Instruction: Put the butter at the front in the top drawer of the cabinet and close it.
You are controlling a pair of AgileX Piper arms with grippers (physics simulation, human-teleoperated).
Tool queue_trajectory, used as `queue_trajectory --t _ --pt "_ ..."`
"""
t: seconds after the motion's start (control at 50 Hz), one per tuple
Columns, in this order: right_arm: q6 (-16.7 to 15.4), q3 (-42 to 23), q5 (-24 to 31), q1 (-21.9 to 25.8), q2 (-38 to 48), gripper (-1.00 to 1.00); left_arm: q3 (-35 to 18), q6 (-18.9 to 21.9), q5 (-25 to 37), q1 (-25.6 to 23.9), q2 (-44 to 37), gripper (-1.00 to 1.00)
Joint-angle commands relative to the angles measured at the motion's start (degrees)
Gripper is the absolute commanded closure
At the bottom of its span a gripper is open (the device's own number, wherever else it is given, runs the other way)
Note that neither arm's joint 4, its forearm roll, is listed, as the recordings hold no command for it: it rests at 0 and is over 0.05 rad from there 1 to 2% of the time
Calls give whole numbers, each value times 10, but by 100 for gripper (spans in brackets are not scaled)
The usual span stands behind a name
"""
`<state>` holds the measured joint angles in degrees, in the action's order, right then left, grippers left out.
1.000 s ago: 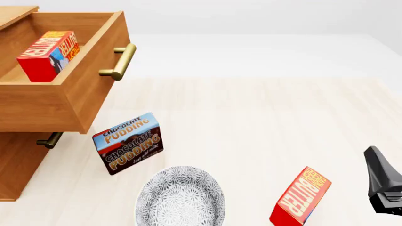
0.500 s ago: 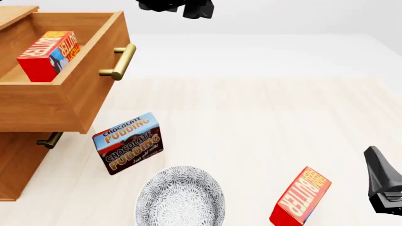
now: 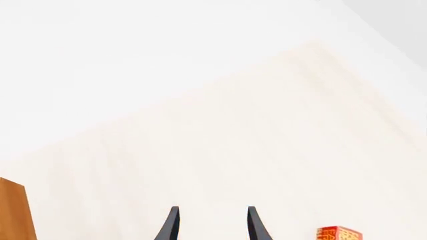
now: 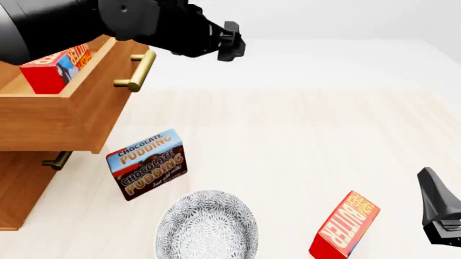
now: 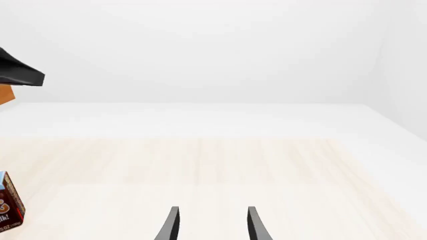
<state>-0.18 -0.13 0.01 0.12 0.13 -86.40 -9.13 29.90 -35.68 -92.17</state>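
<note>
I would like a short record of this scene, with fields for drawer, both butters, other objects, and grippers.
top drawer: pulled open, on the cabinet
butter in drawer: upright, partly hidden by the left arm
butter on table: near front edge, tilted
Chocolate Pudding box: on table, beside the patterned plate
left gripper: open, empty
right gripper: open, empty

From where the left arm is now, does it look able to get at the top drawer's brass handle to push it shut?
Probably yes. The left gripper hangs open and empty beside the handle of the top drawer, and nothing stands between them. It points away from the cabinet, so it would need turning back.
</note>
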Motion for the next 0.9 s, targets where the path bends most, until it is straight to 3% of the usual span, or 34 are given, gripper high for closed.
queue_trajectory --t 0.02,0.26,0.9 --pt "0 0 0 0 0 -100 71 -21 -66 4 1 -100" --pt "0 0 0 0 0 -100 100 -31 -110 20 -16 -100" --pt "0 0 0 0 0 -100 192 -44 -149 60 21 -100"
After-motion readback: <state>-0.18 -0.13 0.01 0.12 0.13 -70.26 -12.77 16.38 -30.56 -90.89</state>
